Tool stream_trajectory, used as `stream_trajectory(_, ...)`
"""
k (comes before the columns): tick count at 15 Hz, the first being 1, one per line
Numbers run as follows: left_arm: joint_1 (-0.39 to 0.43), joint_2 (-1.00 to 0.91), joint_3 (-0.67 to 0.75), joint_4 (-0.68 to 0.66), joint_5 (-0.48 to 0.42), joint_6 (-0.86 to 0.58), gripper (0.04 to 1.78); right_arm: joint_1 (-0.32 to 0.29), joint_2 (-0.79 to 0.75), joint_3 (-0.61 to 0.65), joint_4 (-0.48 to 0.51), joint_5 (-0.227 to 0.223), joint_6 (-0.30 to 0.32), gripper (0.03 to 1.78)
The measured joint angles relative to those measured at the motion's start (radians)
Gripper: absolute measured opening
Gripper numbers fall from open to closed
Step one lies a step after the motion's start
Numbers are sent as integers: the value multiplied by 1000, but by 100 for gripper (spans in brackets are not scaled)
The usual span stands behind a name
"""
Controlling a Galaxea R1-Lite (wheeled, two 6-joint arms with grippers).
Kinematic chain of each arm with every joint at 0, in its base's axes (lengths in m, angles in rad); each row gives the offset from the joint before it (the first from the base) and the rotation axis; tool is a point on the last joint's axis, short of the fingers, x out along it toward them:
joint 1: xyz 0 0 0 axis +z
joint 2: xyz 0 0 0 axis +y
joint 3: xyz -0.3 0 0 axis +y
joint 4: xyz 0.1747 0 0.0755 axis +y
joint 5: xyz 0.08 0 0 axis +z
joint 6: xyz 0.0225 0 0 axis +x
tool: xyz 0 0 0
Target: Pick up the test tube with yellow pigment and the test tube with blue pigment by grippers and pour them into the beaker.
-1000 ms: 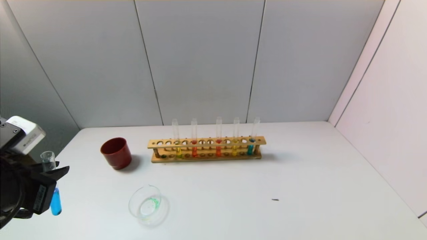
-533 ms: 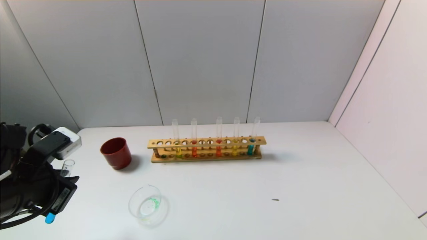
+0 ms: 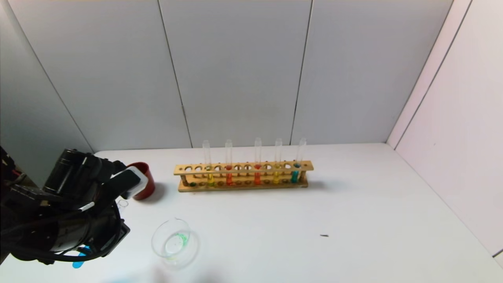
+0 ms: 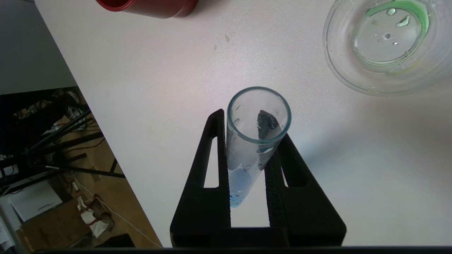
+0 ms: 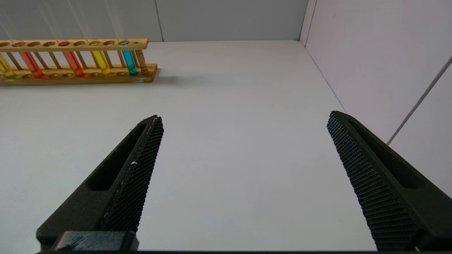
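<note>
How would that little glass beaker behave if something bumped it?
The beaker looks low and wide, so it would probably slide rather than tip. Clear thin glass suggests it is light and breakable. Its wet green residue hints that little weight holds it down.

Tilted blue-pigment test tube beside green-smeared beaker

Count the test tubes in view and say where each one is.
6. Five stand upright in the wooden rack: yellow, red, red, yellow, teal. The test tube with blue pigment is clamped in the left gripper, beside the beaker.
</note>
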Motion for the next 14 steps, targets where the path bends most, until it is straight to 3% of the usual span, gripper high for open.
stream_trajectory(10, -114, 215, -81, 61, 84, 10, 33, 0, 0, 0, 0, 0, 0, 170)
stream_trajectory(14, -177, 263, -139, 179, 121, 9, 33, 0, 0, 0, 0, 0, 0, 170)
